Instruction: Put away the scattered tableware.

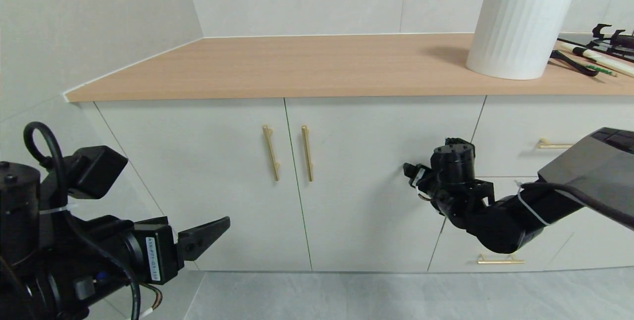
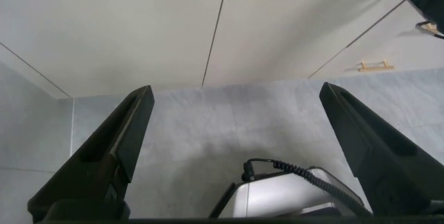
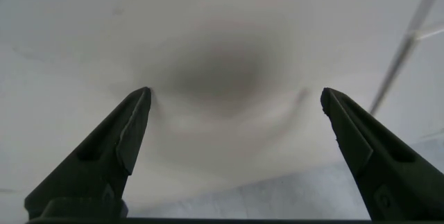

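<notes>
The left gripper (image 2: 234,89) and right gripper (image 3: 234,91) are held apart, empty; the cabinet door (image 1: 356,161), seemingly just beside the latter, may be struck.

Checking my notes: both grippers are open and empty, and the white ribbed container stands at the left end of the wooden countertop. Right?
Not quite: the head view shows the white ribbed container toward the right end of the wooden countertop, not the left. The left gripper and right gripper are indeed open and empty.
</notes>
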Robot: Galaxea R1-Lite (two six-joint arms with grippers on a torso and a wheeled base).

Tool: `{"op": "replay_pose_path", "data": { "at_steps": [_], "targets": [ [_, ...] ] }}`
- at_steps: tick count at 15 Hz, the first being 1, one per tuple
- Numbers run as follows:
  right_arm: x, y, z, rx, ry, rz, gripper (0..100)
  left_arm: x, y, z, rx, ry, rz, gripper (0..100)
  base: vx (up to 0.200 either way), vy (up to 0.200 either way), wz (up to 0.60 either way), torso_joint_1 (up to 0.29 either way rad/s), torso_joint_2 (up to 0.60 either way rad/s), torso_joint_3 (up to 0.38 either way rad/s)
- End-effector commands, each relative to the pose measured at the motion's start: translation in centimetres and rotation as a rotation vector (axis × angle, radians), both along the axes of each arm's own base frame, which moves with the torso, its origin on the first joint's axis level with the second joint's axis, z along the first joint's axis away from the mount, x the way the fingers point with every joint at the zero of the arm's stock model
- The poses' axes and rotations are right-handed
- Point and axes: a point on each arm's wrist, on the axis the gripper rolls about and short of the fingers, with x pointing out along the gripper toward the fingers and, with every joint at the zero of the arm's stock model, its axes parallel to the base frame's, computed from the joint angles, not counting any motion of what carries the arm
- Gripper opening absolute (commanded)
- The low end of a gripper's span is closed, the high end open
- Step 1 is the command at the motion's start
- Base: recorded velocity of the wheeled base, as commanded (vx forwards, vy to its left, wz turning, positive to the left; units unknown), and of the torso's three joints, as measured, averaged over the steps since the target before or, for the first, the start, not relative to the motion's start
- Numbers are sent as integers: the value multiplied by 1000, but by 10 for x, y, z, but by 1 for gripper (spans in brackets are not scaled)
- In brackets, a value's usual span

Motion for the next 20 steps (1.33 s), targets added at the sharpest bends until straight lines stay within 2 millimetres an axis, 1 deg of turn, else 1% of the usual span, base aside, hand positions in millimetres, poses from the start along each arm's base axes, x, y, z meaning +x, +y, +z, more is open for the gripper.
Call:
{"op": "replay_pose_path", "data": {
  "at_steps": [1, 3, 4, 5, 6, 7, 8, 9, 10, 11, 12, 13, 15, 16, 17, 18, 20],
  "targets": [
    [-23, -10, 25, -6, -23, 40, 100, -3, 2, 2, -7, -10, 1, 100, 0, 0, 0, 0, 0, 0],
    [-61, -28, 60, -28, -74, 96, 100, -11, 7, 9, -30, -51, 6, 100, 0, 0, 0, 0, 0, 0],
    [-85, -41, 79, -31, -115, 117, 100, -17, 12, 15, -49, -83, 12, 100, 0, 0, 0, 0, 0, 0],
    [-101, -48, 90, -35, -142, 139, 100, -21, 15, 18, -61, -105, 13, 100, 0, 0, 0, 0, 0, 0],
    [-131, -63, 102, -61, -180, 156, 100, -32, 22, 22, -79, -139, 22, 100, 0, 0, 0, 0, 0, 0],
    [-149, -73, 104, -88, -194, 162, 100, -38, 28, 20, -83, -151, 41, 100, 0, 0, 0, 0, 0, 0],
    [-184, -90, 102, -142, -215, 170, 100, -53, 41, 13, -86, -172, 87, 100, 0, 0, 0, 0, 0, 0],
    [-202, -99, 101, -163, -233, 176, 100, -63, 47, 8, -94, -187, 102, 100, 0, 0, 0, 0, 0, 0],
    [-234, -115, 96, -188, -271, 179, 100, -82, 60, 1, -113, -229, 134, 100, 0, 0, 0, 0, 0, 0],
    [-255, -126, 92, -196, -305, 175, 100, -97, 67, -4, -125, -251, 139, 100, 0, 0, 0, 0, 0, 0],
    [-277, -138, 85, -205, -328, 172, 100, -115, 76, -9, -131, -263, 138, 100, 0, 0, 0, 0, 0, 0],
    [-298, -148, 70, -228, -320, 173, 100, -128, 82, -15, -118, -262, 153, 100, 0, 0, 0, 0, 0, 0],
    [-333, -167, 45, -259, -313, 156, 100, -148, 91, -29, -111, -274, 174, 100, 0, 0, 0, 0, 0, 0],
    [-339, -170, 42, -266, -306, 114, 100, -152, 92, -31, -112, -290, 175, 100, 0, 0, 0, 0, 0, 0],
    [-350, -176, 36, -303, -307, -1, 100, -160, 95, -35, -121, -330, 197, 100, 0, 0, 0, 0, 0, 0],
    [-359, -179, 33, -342, -337, -56, 100, -165, 96, -38, -105, -356, 223, 100, 0, 0, 0, 0, 0, 0],
    [-367, -179, 32, -393, -364, -116, 100, -170, 96, -52, -32, -378, 257, 100, 0, 0, 0, 0, 0, 0]
  ]
}}
